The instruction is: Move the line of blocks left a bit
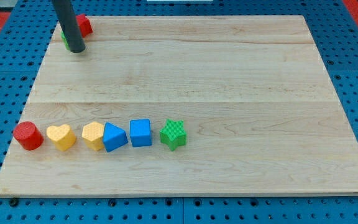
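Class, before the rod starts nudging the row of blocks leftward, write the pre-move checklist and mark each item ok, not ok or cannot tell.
1. Row is unbroken, from red cylinder through yellow heart, yellow block, blue triangle and blue cube to green star: ok.
2. My tip sits right of the star, ready to push: not ok; it is at the view's top left.
3. Board has room left of the cylinder: not ok; it is at the edge.
4. Red block and the green block behind the rod are away from the row: ok.

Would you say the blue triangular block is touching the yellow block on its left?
Touching: the camera view shows the blue triangular block overlapping the yellow block's right edge with no wood visible between them.
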Robot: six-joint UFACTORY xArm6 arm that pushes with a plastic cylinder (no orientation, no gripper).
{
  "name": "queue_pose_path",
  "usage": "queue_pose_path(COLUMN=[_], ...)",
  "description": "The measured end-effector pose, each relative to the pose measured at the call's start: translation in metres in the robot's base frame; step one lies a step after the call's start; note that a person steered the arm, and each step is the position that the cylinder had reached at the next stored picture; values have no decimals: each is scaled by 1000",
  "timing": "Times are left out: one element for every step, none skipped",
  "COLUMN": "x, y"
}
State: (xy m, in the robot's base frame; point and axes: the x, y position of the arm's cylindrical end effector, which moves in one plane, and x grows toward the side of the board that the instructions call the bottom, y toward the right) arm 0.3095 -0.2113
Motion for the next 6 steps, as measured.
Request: queue_pose_path(x=[15,39,98,170,221,226], y=[65,170,248,268,229,240])
